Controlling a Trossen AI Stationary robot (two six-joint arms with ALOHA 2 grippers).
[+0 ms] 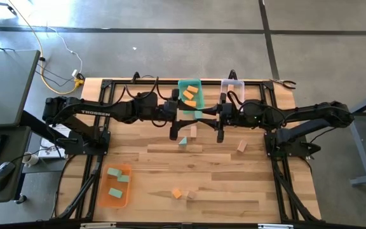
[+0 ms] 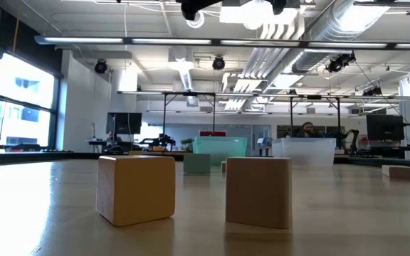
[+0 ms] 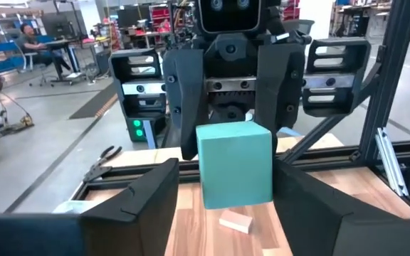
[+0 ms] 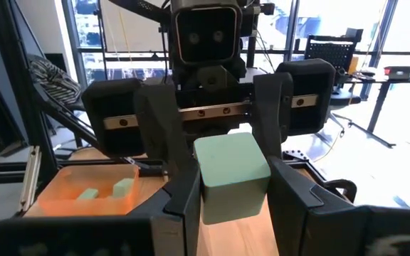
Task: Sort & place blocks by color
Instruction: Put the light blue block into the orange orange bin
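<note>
A teal cube hangs in mid-air above the table's far middle, between my two grippers, which point level at each other. My right gripper comes from the table's right and is shut on the cube. My left gripper comes from the left and is open. Its fingers stand on either side of the cube, with a gap showing on one side. Loose blocks lie on the table: a teal wedge, tan pieces and an orange cube. My right gripper pinches the teal cube between its two fingers, on two opposite side faces. The fingers lie level and come from the table's right side. The cube is upright and lifted clear, high above the wood.
A teal bin at the far edge holds orange blocks, with a clear bin to its right. An orange bin near the left near corner holds teal blocks. In the low view the orange cube and a tan block stand closest.
</note>
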